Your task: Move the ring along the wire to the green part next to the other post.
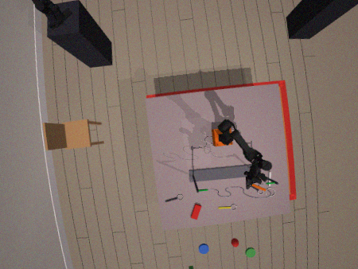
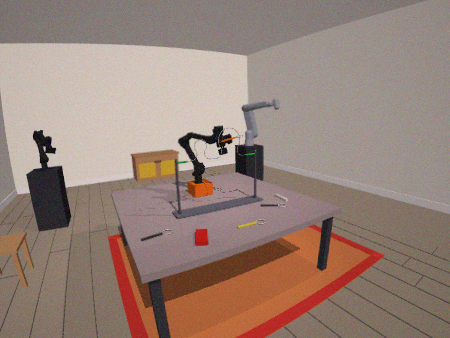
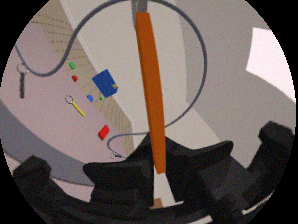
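Note:
The orange handle point(image 1: 258, 187) point(image 2: 228, 139) point(image 3: 151, 85) is held high above the table. My gripper point(image 1: 250, 184) point(image 2: 221, 142) point(image 3: 152, 133) is shut on the lower end of this handle. The small grey ring point(image 1: 271, 192) is at the handle's far end; in the wrist view only its base shows at the top edge. The grey wire point(image 3: 205, 62) makes a large loop behind the handle. The ring is by this loop, near the right post; the frames do not show whether they touch. Green parts are at the left post point(image 2: 178, 190) and right post point(image 2: 255, 175).
The posts stand on a grey base bar point(image 1: 223, 173) point(image 2: 220, 206). On the table lie a red block point(image 1: 196, 211) point(image 2: 201, 237) point(image 3: 104, 132), a yellow-handled ring point(image 1: 226, 208) point(image 2: 247, 224) point(image 3: 77, 108), black-handled rings point(image 1: 172, 199) point(image 2: 152, 236) and a white piece point(image 2: 281, 197).

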